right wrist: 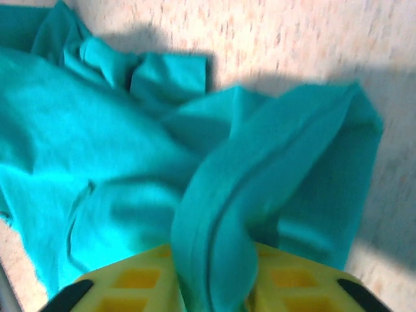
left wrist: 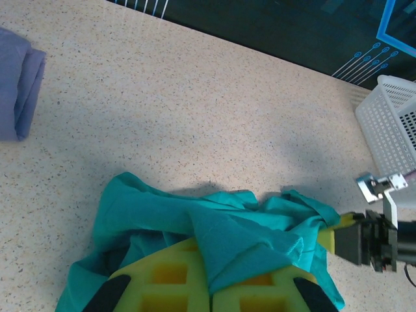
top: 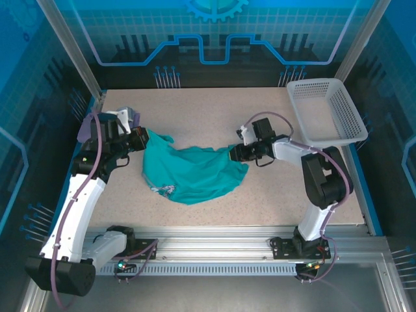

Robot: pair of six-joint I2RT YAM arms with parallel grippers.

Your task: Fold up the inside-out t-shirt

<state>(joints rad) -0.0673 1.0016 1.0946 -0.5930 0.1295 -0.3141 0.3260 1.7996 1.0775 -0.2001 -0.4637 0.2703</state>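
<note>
The teal inside-out t-shirt (top: 195, 172) lies crumpled at the middle of the table, stretched between both arms, with a small pale label (top: 162, 190) at its near left edge. My left gripper (top: 144, 140) is shut on the shirt's left end; in the left wrist view a fold of the shirt (left wrist: 240, 227) runs into the closed yellow jaws of the left gripper (left wrist: 211, 286). My right gripper (top: 233, 153) holds the right end. In the right wrist view a thick twisted fold of the shirt (right wrist: 97, 149) is pinched in the right gripper (right wrist: 214, 286), which also shows across the shirt (left wrist: 338, 237).
A folded lavender garment (left wrist: 16, 91) lies at the far left behind the left arm (top: 83, 130). A white mesh basket (top: 316, 82) stands tilted at the back right corner (left wrist: 390, 123). Bare speckled tabletop (top: 214, 107) stretches behind the shirt.
</note>
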